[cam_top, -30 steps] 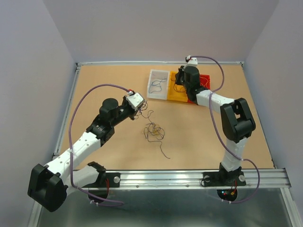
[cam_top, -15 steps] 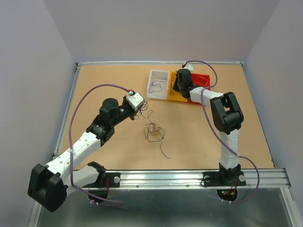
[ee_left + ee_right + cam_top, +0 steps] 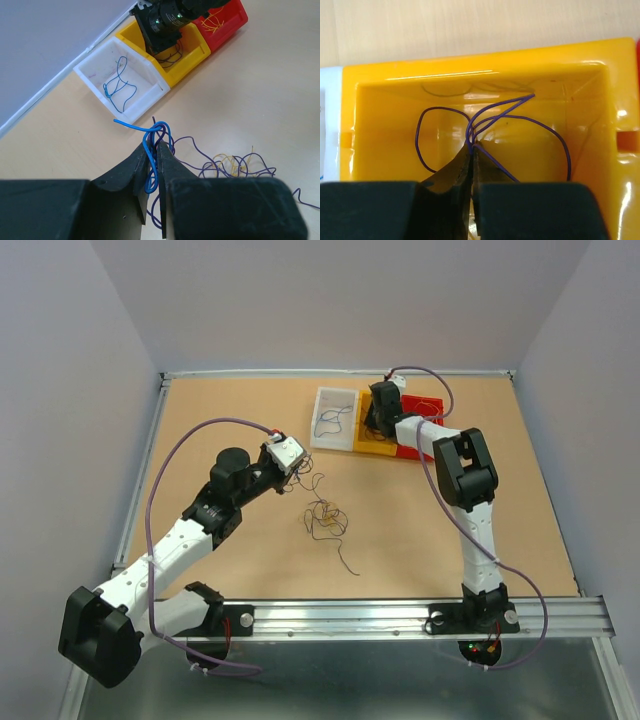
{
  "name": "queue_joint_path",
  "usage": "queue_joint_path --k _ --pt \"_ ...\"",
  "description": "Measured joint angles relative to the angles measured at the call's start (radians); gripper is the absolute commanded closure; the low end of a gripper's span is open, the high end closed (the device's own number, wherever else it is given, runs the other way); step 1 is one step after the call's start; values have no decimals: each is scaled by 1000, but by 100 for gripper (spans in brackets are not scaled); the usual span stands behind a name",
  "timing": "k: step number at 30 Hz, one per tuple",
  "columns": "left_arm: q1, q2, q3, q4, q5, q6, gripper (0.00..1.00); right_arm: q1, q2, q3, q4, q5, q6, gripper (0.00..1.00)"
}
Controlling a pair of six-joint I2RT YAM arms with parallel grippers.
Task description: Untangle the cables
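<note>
A loose tangle of purple and yellow cables [image 3: 325, 517] lies mid-table, also seen in the left wrist view as the tangle [image 3: 235, 165]. My left gripper [image 3: 298, 462] hovers up and left of it. Its jaws [image 3: 154, 145] are shut on a looped blue cable [image 3: 135, 125], with a purple strand trailing from the loop down to the tangle. My right gripper [image 3: 376, 425] reaches into the yellow bin [image 3: 470, 55]. There the right gripper [image 3: 471, 146] is shut on a purple cable [image 3: 442, 108] whose loops spread against the bin's far wall.
Three bins stand in a row at the back: a white bin [image 3: 335, 390] holding a blue cable [image 3: 120, 90], the yellow bin [image 3: 370, 447], and a red bin [image 3: 432, 403] with yellow strands [image 3: 215, 22]. A metal rail [image 3: 400, 615] runs along the near edge.
The right arm's elbow has swung left and forward, and its wrist has settled over the yellow bin. The left arm and the tangle have not moved.
</note>
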Motion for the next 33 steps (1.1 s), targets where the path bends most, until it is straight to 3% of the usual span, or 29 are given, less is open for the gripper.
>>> queue_joint_path --k 2,8,12,14,29,30,33 --pt "0 0 0 0 2 2 79 3 -4 -1 -5 13 -7 75" --pt "0 0 0 0 2 3 79 26 -111 -47 -74 66 -39 67" --pt "0 0 0 0 2 3 79 36 -201 -59 -87 80 -46 52" --pt "0 2 0 0 2 3 79 40 -243 -63 -87 82 -48 38" --pt "0 13 0 -6 2 6 79 39 -287 -69 -146 106 -71 35" --pt "0 13 0 -6 2 6 79 39 -275 -63 -155 118 -73 36" --pt "0 13 0 -7 2 6 79 39 -213 -33 -163 146 -80 52"
